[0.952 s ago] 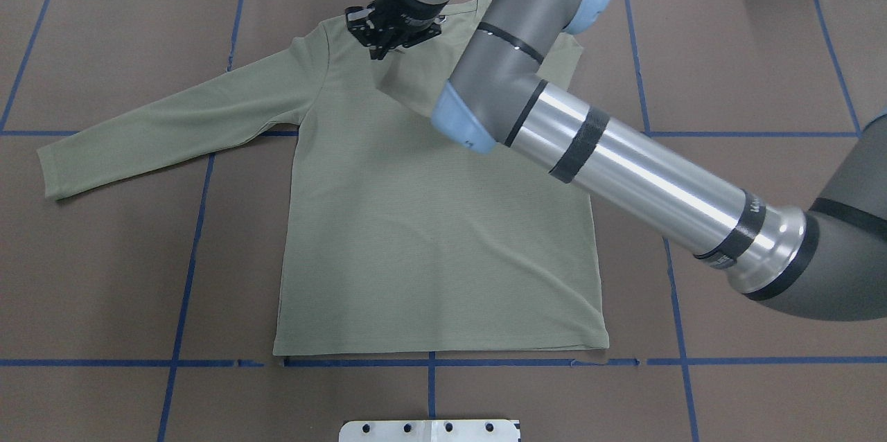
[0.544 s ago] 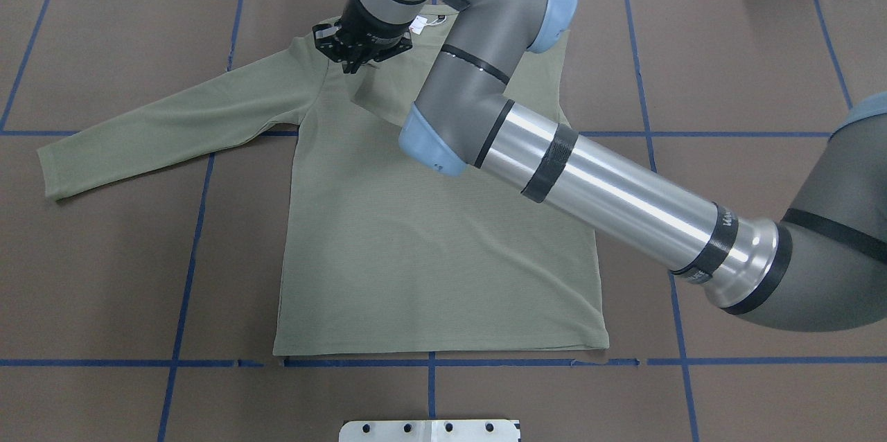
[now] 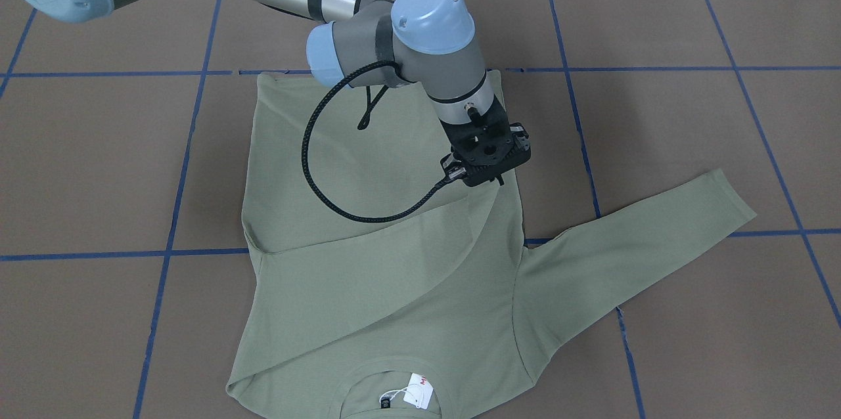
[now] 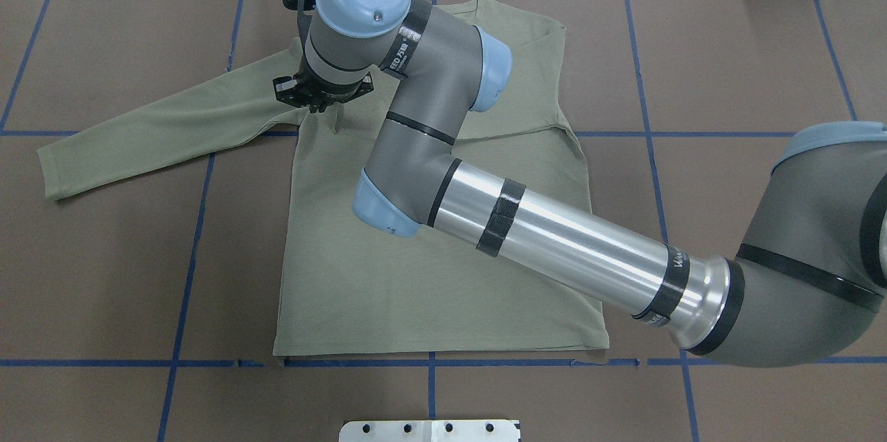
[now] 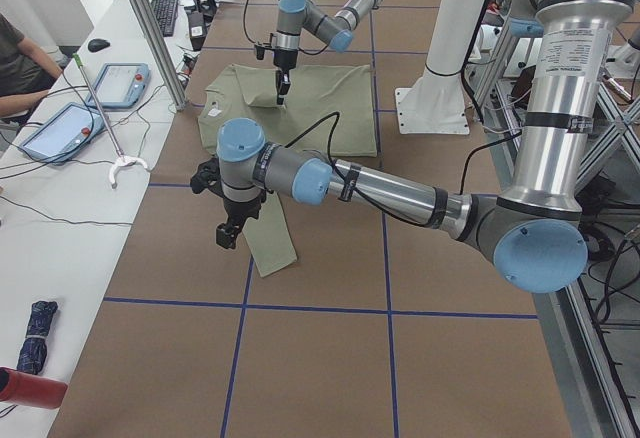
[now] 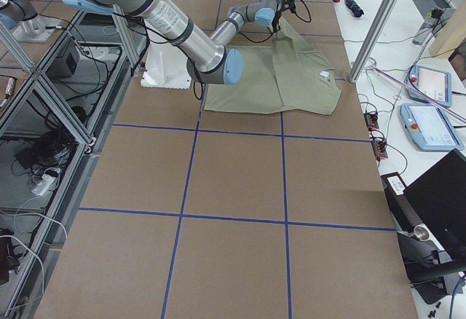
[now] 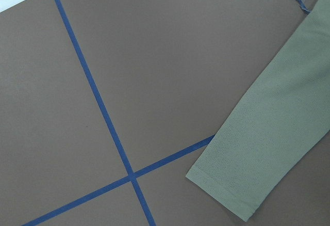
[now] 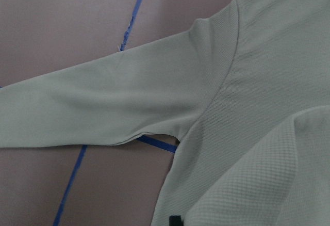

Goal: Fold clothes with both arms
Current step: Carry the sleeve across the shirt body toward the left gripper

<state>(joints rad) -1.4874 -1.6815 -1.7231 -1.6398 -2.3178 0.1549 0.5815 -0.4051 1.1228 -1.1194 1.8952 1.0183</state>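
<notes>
**Fingers and cloth.** We see the sage-green shirt (image 4: 429, 289) spread on the brown table (image 4: 727, 47), across the blue tape lines (image 4: 187, 269). The right arm (image 4: 568, 248) reaches over the torso. Its right fingers (image 4: 320, 107) are closed on the end of the folded sleeve (image 3: 368, 268). We trace this sleeve from the shoulder on the robot's right, diagonally across the chest, up to the fingers. The fingers stand over the torso just beside the opposite armpit, and the overhead view shows a small tab of cloth below them. In the right wrist view, the ribbed cloth of the held sleeve fills the lower right corner, in front of the flat shoulder seam.

**Orientation.** The torso's long axis runs from the robot outward. The hem lies nearest the white pedestal base (image 4: 429, 430), and the round neck with its white hang tag (image 3: 418, 393) lies at the far end. The free sleeve (image 4: 159, 127) lies flat and straight, pointing to the robot's left and slanting slightly back toward the robot.

**Left arm.** In the exterior left view the left fingers (image 5: 227, 233) hang near that sleeve's cuff (image 7: 227, 205). We cannot tell whether they are open or closed. The left wrist view shows the cuff near a crossing of tape lines, with one line running under the sleeve.
</notes>
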